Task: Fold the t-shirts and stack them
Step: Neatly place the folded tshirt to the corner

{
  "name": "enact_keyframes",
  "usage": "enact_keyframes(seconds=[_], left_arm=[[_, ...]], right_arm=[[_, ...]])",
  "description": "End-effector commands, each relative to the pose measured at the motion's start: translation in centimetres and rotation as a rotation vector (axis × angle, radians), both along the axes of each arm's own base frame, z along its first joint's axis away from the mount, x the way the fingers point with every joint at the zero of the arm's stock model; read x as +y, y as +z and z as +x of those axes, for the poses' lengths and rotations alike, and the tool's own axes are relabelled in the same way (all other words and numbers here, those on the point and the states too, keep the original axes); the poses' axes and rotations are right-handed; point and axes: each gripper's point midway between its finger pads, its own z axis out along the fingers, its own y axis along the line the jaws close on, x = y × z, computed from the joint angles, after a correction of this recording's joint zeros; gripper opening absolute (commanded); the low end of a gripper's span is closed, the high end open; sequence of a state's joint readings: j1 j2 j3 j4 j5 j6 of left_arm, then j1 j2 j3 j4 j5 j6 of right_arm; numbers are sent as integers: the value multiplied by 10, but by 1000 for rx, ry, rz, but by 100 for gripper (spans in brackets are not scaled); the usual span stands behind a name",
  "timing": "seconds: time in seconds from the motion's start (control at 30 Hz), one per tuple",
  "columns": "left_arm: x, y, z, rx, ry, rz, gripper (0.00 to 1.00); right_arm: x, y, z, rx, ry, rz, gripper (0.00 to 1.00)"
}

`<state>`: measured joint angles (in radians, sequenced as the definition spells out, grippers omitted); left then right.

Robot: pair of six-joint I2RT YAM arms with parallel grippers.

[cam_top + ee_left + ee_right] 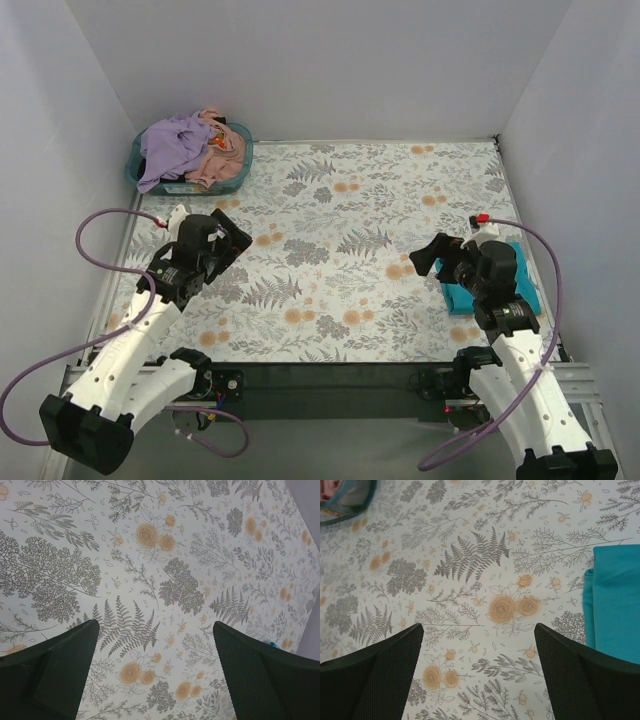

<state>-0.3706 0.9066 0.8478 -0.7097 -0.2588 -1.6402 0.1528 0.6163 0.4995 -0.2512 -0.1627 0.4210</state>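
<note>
A folded teal-blue t-shirt (492, 291) lies at the right side of the table, partly under my right arm; it also shows in the right wrist view (615, 600). A lavender t-shirt (175, 148) and a peach-pink t-shirt (226, 160) lie crumpled in the teal basket (186, 186) at the back left. My left gripper (232, 238) is open and empty above the cloth at the left. My right gripper (432, 262) is open and empty, just left of the teal shirt. Both wrist views show only table cloth between the jaws.
The grey-and-orange floral table cloth (340, 260) covers the table. White walls close in the back and both sides. The basket's rim shows in the top left corner of the right wrist view (347, 505). Purple cables loop beside both arms.
</note>
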Motion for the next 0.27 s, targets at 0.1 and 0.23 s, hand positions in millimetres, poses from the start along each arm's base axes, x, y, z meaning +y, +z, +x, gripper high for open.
enact_keyframes(seconds=[0.1, 0.23], left_arm=[[16, 7, -12, -18, 53, 18, 98], [16, 4, -16, -15, 51, 14, 98]], right_arm=[[11, 36, -10, -150, 48, 82, 98], [-7, 31, -13, -144, -49, 47, 98]])
